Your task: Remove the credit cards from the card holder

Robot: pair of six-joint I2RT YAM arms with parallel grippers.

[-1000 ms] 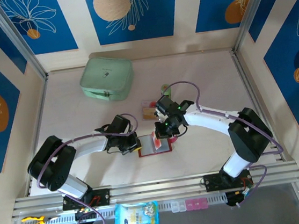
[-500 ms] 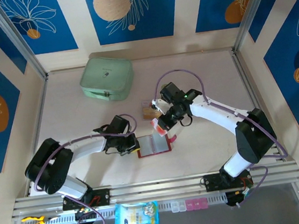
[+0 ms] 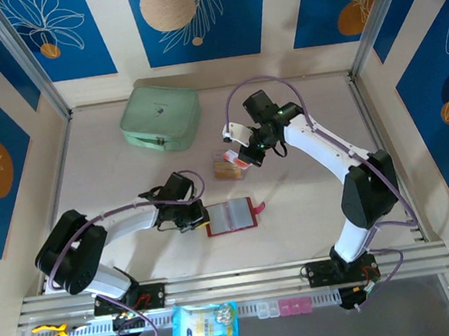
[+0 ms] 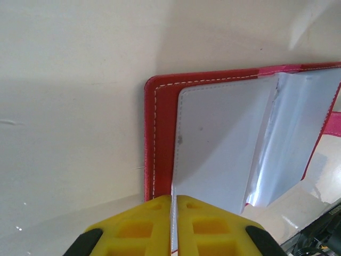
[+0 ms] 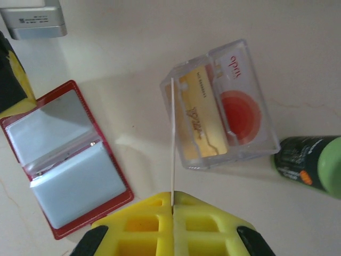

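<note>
The card holder (image 3: 232, 216) lies open on the table, dark red with greyish clear sleeves (image 4: 224, 149) and a pink strap tab on its right. My left gripper (image 3: 200, 216) is at its left edge, yellow fingers (image 4: 144, 224) pinched shut on the edge of a sleeve. My right gripper (image 3: 245, 159) hangs farther back, shut on one credit card (image 5: 172, 138) seen edge-on. That card hangs over the right side of a clear plastic box (image 5: 218, 106). Two more credit cards lie in the box, one tan (image 5: 201, 120) and one with a red disc (image 5: 240, 109).
A green can (image 5: 311, 165) lies just right of the clear box. A mint-green zip case (image 3: 160, 117) sits at the back left. Metal rails and patterned walls close in the table on the left, right and back.
My right gripper has lifted the card out of the holder and carried it back, over the clear box. My left gripper has stayed in place.
</note>
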